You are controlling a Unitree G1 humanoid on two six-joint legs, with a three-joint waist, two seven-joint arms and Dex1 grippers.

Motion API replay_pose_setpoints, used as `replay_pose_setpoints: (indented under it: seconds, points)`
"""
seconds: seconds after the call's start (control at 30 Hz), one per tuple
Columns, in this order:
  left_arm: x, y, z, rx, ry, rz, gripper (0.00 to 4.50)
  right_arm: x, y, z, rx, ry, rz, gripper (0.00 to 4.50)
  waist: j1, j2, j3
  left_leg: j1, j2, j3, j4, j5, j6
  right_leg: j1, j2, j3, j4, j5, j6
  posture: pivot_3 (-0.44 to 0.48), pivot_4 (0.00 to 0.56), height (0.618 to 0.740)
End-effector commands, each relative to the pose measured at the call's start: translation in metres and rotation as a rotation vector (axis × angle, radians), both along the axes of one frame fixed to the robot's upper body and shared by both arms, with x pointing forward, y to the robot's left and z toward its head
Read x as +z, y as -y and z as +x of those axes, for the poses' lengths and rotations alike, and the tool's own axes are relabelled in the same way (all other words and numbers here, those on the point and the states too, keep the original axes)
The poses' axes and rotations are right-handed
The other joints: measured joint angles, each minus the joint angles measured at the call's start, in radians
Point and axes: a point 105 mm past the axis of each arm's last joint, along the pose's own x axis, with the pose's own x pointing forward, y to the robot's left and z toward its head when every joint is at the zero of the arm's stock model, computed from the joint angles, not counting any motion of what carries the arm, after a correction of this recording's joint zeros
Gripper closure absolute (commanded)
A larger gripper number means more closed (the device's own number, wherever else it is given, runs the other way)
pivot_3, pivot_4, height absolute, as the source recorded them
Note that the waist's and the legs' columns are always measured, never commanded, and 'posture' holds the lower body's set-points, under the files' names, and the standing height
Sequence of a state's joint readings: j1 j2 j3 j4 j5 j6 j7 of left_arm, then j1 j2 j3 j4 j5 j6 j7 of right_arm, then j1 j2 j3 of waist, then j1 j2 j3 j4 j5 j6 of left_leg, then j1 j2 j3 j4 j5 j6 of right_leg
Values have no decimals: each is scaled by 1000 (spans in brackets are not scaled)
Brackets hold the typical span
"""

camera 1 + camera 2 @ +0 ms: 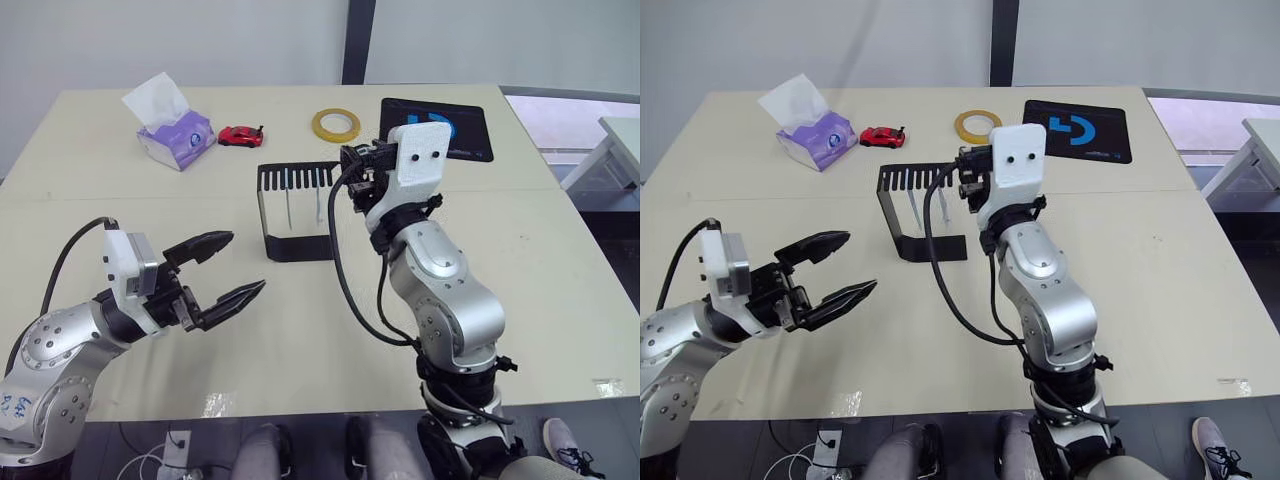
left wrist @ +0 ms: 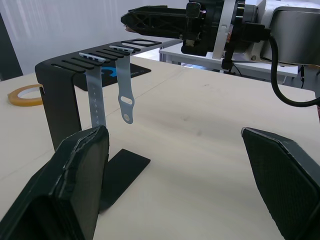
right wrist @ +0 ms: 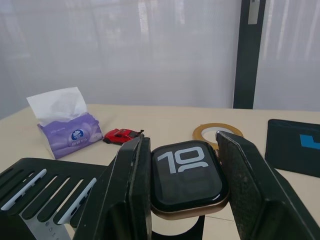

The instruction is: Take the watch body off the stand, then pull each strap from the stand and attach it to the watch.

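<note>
Pinching rounded glossy watch body (image 3: pixel 186 178).

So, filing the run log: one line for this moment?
right claw: shut on watch body at stand | straps: hanging | left claw: open

Bright even daylight, soft faint shadows, sharp focus, hazy backlit windows

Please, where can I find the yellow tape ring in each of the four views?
Left eye view: tape ring on the table beyond the stand.
Right eye view: same place.
Left wrist view: far side, past the stand's upright.
Right wrist view: behind the watch body.
Shared landmark: the stand.
</note>
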State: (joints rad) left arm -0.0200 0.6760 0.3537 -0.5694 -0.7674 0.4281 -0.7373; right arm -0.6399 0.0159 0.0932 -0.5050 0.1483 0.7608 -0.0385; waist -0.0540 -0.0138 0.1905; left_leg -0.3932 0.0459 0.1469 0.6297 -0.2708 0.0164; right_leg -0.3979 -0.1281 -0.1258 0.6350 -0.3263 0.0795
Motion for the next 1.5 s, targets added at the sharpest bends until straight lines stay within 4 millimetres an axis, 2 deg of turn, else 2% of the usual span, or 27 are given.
replay_pose_setpoints:
  seconds: [0.03, 0.13, 0.23, 0.37, 0.47, 0.57, 0.67, 0.83, 1.03, 1.27, 1.37, 1.5]
  points:
    - [10, 4, -3, -37, 51, 11, 0, 28, 10, -21, 34, 141, 18, 2886, 1, 0, 0, 0, 0, 0, 0, 0, 0, 0, 0, 0, 0, 0, 0, 0, 150, 740]
    - [12, 7, -1, -61, 60, 11, 0, 31, 23, -30, 36, 182, -17, 2886, 1, 0, 0, 0, 0, 0, 0, 0, 0, 0, 0, 0, -4, 0, 0, 0, 150, 740]
    - [14, 13, 0, -103, 66, 10, 0, 28, 48, -38, -29, 207, -66, 2886, 2, 0, 0, 0, 0, 0, 0, 0, 0, 0, 0, 0, -5, 0, 0, 0, 150, 740]
    - [10, 24, -2, -185, 56, 26, 0, 3, 80, -44, -135, 137, -97, 2886, 13, 0, 0, 0, 0, 0, -1, 0, 0, 0, 1, -1, -6, 0, 0, 0, 150, 740]
    - [3, 36, -9, -269, 37, 41, 0, -31, 107, -42, -240, 13, -111, 2886, 16, 0, 0, -1, 0, 1, -1, 0, 0, 0, 1, 0, -7, 0, 0, 0, 150, 740]
    - [0, 42, -10, -300, 31, 37, 0, -57, 118, -43, -273, -77, -106, 2886, 20, 0, 0, 0, 1, 1, -1, 0, 0, 0, 2, 0, -6, 0, 0, 0, 150, 740]
    - [-1, 43, -9, -300, 32, 31, 0, -87, 122, -49, -270, -178, -65, 2886, 23, 0, 0, 1, 2, 1, -1, 0, -1, 1, 3, 2, -6, 0, 0, 0, 150, 740]
    - [-4, 46, -9, -303, 27, 24, 0, -125, 122, -59, -235, -274, -20, 2886, 26, 0, 0, 1, 1, 1, -1, 0, -1, 1, 4, 3, -6, 0, 0, 0, 150, 740]
    - [-7, 46, -10, -297, -1, -3, 0, -156, 123, -72, -227, -345, -47, 2886, 25, 0, 0, 2, 2, 1, -1, -1, -1, 1, 5, 4, -6, 0, 0, 0, 150, 740]
    - [-10, 45, -9, -301, -14, 3, 0, -182, 108, -80, -222, -381, -53, 2886, 26, 0, 0, 2, 3, 1, -1, -1, -2, 1, 6, 5, -6, 0, 0, 0, 150, 740]
    - [-9, 45, -9, -307, -21, -2, 0, -184, 104, -81, -204, -360, -83, 2886, 29, 0, 0, 2, 3, 0, -1, -1, -3, 1, 7, 6, -7, 0, -1, 0, 150, 740]
    - [-10, 44, -7, -317, -25, 11, 0, -191, 108, -78, -204, -355, -115, 2886, 29, -1, 0, 2, 3, 0, -1, -2, -3, 1, 9, 7, -7, 0, -1, 0, 150, 740]
